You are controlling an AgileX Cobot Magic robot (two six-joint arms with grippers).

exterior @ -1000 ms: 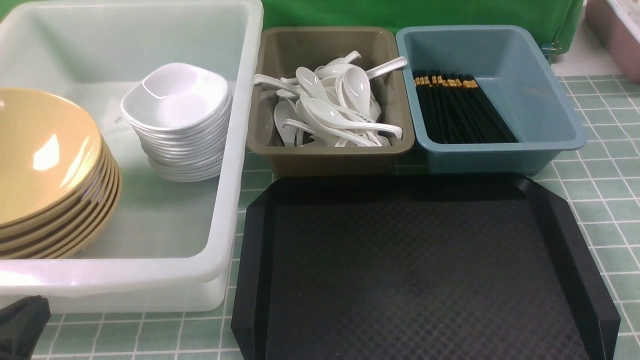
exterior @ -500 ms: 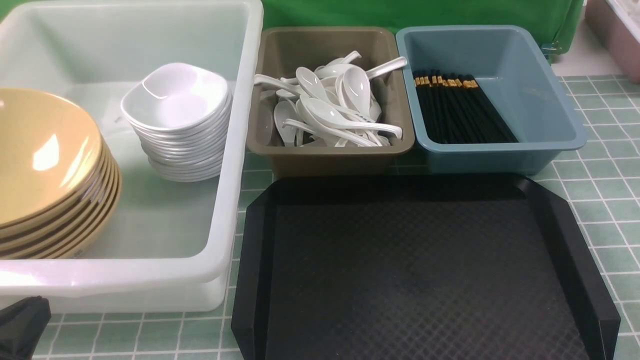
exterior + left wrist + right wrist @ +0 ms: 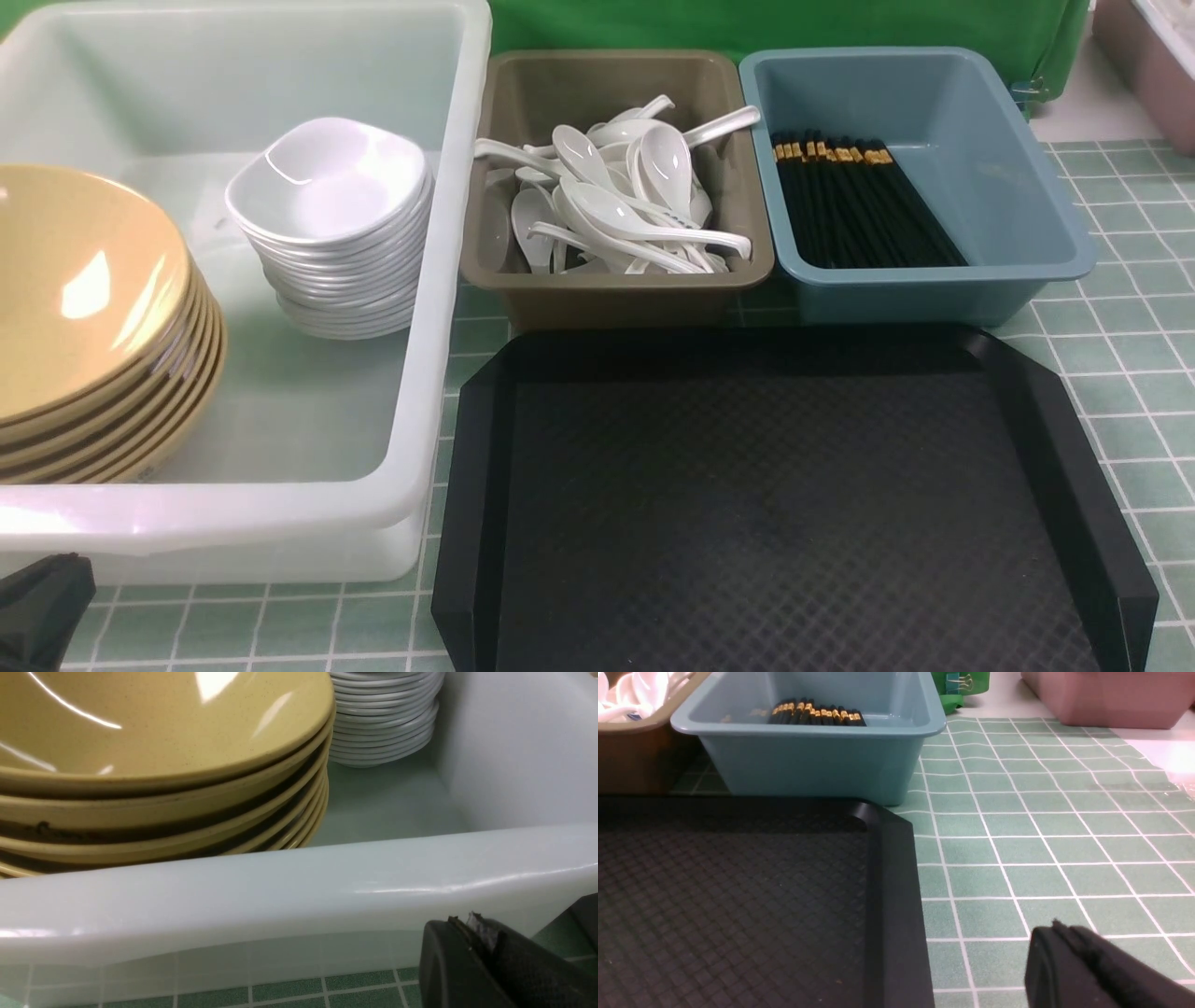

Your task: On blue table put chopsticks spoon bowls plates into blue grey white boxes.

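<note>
On the blue table [image 3: 1139, 355] the white box [image 3: 448, 280] holds a stack of tan bowls [image 3: 84, 299] and a stack of white plates [image 3: 327, 187]. The grey box [image 3: 616, 289] holds a heap of white spoons; one handle with blue marks [image 3: 684, 221] lies among them. The blue box [image 3: 1008, 187] holds the chopsticks [image 3: 859, 205]. My left gripper [image 3: 472, 924] is shut and empty, low by the white box's near wall [image 3: 299, 891]; it also shows in the front view [image 3: 42, 602]. My right gripper [image 3: 1057, 928] is shut and empty over the table, right of the tray.
A black diamond-textured tray [image 3: 775, 504] with nothing on it lies in front of the grey and blue boxes. A pink box [image 3: 1148, 65] stands at the back right. A green backdrop [image 3: 794, 23] hangs behind the boxes.
</note>
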